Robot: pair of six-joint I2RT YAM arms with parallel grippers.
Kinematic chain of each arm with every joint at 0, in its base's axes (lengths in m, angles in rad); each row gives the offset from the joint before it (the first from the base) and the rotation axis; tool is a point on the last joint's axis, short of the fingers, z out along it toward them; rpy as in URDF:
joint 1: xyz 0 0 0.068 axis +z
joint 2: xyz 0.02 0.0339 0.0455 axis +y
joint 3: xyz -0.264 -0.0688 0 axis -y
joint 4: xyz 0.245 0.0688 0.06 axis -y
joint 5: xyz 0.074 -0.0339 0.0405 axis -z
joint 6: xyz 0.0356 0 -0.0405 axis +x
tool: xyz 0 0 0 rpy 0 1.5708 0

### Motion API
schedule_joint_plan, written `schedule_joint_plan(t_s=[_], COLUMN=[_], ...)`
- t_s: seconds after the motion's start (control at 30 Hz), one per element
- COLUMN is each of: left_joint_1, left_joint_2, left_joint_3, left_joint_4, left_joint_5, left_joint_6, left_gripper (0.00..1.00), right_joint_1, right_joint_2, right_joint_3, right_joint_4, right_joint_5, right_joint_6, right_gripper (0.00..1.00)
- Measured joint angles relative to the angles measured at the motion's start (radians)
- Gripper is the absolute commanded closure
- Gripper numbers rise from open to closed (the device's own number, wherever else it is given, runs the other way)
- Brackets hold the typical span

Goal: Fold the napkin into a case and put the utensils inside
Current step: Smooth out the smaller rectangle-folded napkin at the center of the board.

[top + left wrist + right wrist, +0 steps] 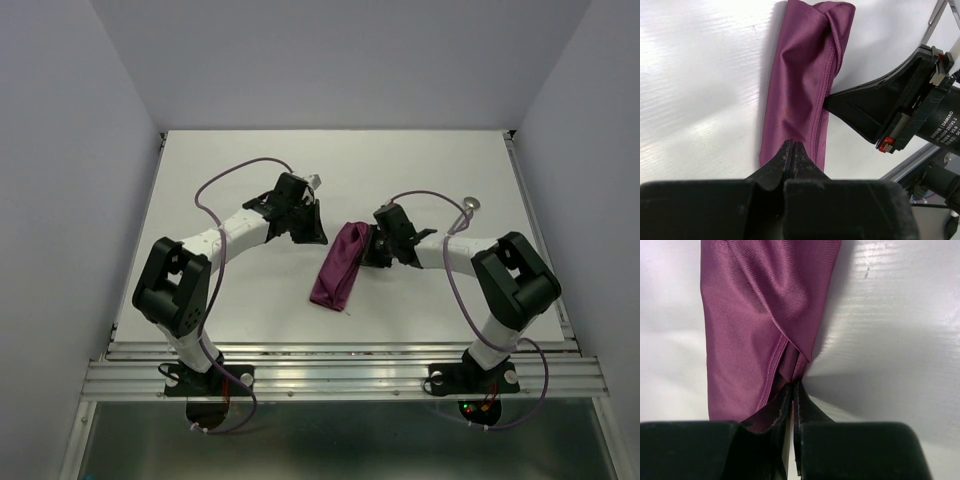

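Note:
The plum-purple napkin (338,268) lies mid-table, folded into a narrow flat case, and shows in the left wrist view (800,85) and the right wrist view (755,315). My right gripper (366,252) is at its far right edge, shut (792,385) on a fold of the cloth. Its fingers (860,102) touch that edge in the left wrist view. My left gripper (320,237) is beside the case's far left end, shut (791,143) with nothing seen between the jaws. A silver spoon (470,206) lies at the far right, outside the case. The second utensil is not clearly seen.
A small shiny piece (314,181) shows just behind the left wrist; I cannot tell what it is. The spoon's thin handle (938,14) shows beyond the right gripper. Grey walls enclose the white table (240,160) on three sides, with a metal rail (340,365) at the near edge.

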Motion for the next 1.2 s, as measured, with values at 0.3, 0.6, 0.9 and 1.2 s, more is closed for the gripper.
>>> schedule_joint_plan(t_s=[0.3, 0.6, 0.9, 1.2], left_joint_1=[0.013, -0.005, -0.092, -0.236], left_joint_2=[-0.014, -0.022, -0.026, -0.021], left_joint_3=[0.004, 0.007, 0.034, 0.11], left_joint_4=[-0.032, -0.089, -0.129, -0.188], left_joint_5=[-0.11, -0.216, -0.301, -0.425], left_joint_6=[0.015, 0.058, 0.106, 0.161], left_gripper=[1.0, 0.99, 0.81, 0.61], right_joint_1=[-0.001, -0.007, -0.007, -0.007], right_joint_2=[0.114, 0.131, -0.031, -0.046], right_joint_3=[0.144, 0.201, 0.053, 0.0], right_joint_4=[0.003, -0.031, -0.047, -0.064], right_joint_5=[0.044, 0.074, 0.077, 0.08], right_joint_6=[-0.04, -0.081, -0.052, -0.019], right_gripper=[0.91, 0.62, 0.6, 0.59])
